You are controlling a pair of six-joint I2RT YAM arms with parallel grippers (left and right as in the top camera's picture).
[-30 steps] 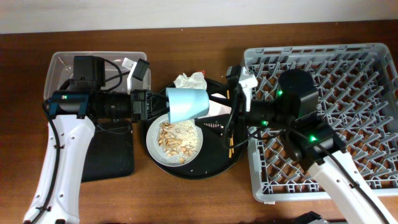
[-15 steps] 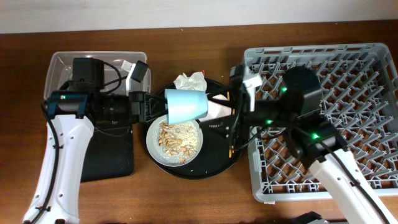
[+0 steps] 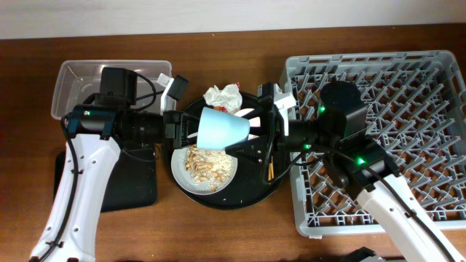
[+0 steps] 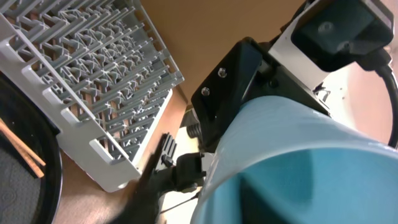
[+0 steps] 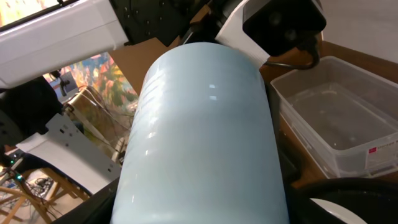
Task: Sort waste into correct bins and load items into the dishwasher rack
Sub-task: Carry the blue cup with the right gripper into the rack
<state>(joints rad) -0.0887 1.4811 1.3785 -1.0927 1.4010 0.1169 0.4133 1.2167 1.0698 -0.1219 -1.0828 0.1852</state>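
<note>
rack (image 3: 408,87) fills the right side of the table (image 3: 218,233), with open peg rows along its near-left part. the round black tray (image 3: 251,185) sits just left of it, carrying the plate (image 3: 178,171) of rice and scraps.

the cup (image 3: 222,128) is in the air above that tray, lying on its side between the two arms, mouth toward the left arm and base toward the right.

left tool (image 3: 183,128) is opening at the rim end. its wrist view looks straight into the cup's mouth.

right tool (image 3: 263,127) is right at the base end, and the cup's outer wall fills its wrist view. it's partly open, can't tell if it's closing.

handling guess:
- small, light, rigid
- wall is smooth and glossy, likely slippery, and tapers toward the base, so a side pinch could squirt it out
- better hold is across the rim, one finger inside and one outside, or square across the body with a firm squeeze
- low break risk if it's plastic; can't confirm the material

chopsticks (image 3: 269,160) lie on the tray under the right arm. tissue (image 3: 223,96) is at the tray's far edge.
</note>
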